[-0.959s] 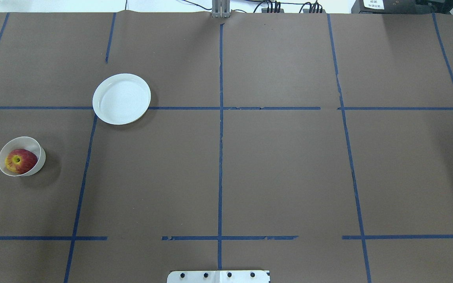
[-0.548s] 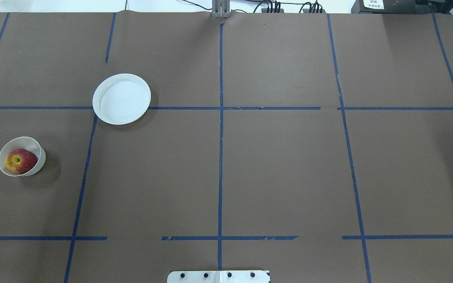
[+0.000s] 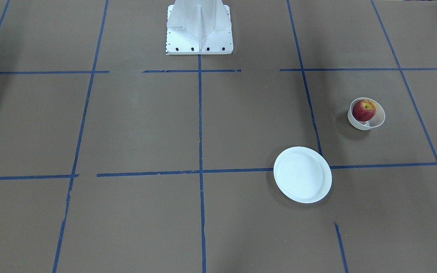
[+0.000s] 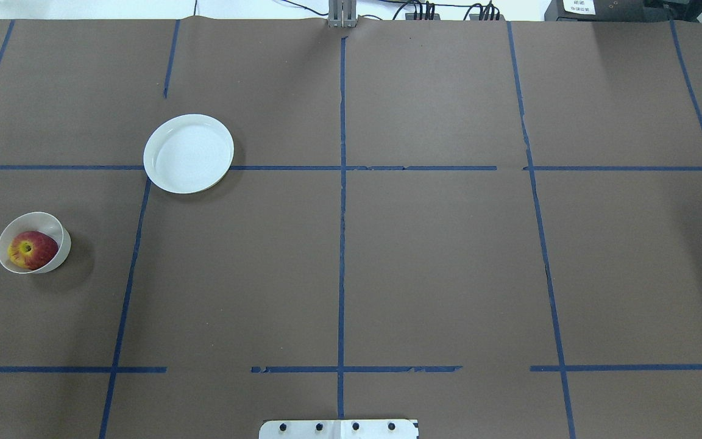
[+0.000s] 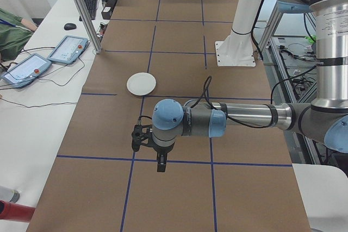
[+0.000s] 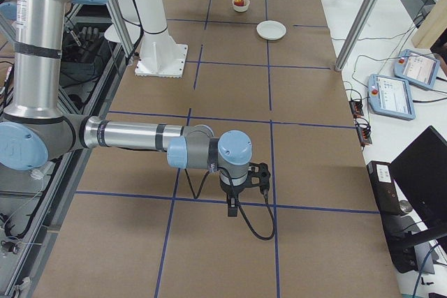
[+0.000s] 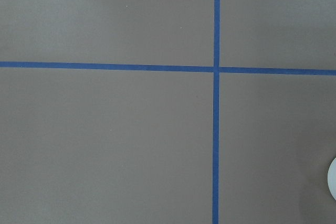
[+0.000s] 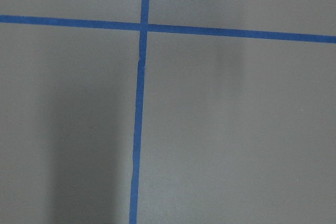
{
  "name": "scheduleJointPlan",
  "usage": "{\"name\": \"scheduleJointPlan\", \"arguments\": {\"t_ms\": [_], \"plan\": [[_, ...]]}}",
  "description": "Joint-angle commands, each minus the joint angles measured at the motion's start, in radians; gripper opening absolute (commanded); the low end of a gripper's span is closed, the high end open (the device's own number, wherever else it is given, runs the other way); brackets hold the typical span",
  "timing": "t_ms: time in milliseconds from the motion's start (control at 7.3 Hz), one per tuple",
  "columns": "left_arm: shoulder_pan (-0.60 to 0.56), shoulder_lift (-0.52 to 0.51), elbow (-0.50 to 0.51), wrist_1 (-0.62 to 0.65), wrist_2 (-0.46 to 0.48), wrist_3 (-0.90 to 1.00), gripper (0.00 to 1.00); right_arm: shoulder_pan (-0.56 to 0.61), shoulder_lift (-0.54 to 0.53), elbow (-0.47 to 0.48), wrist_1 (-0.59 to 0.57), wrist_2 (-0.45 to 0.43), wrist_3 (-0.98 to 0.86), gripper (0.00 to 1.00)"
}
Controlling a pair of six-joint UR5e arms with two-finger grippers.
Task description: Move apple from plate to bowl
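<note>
The red apple [image 4: 32,250] with its yellow-green patch lies inside the small cream-white bowl [image 4: 62,236] at the table's left side. It also shows in the front view, apple [image 3: 364,110] in bowl [image 3: 378,118]. The flat white plate [image 4: 188,153] is empty, farther out and to the right of the bowl; it also shows in the front view [image 3: 302,174]. Neither gripper is in the overhead or front view. The left gripper [image 5: 161,162] and the right gripper [image 6: 232,207] hang high over the table's ends, far from the bowl. I cannot tell whether either is open or shut.
Brown paper with a blue tape grid covers the table. The robot's white base [image 3: 198,28] stands at the near middle edge. Teach pendants [image 5: 49,58] and cables lie on the side bench beyond the far edge. A white rim edge [image 7: 333,179] shows in the left wrist view.
</note>
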Motion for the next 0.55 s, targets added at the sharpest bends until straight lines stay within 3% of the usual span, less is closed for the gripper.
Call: {"name": "scheduleJointPlan", "arguments": {"t_ms": [0, 411], "plan": [[0.000, -0.001, -0.003, -0.002, -0.001, 0.000, 1.00, -0.001, 0.001, 0.000, -0.001, 0.000, 0.000, 1.00], [0.000, -0.002, -0.007, -0.002, 0.001, 0.000, 1.00, -0.001, 0.000, 0.000, 0.000, 0.000, 0.000, 1.00]]}}
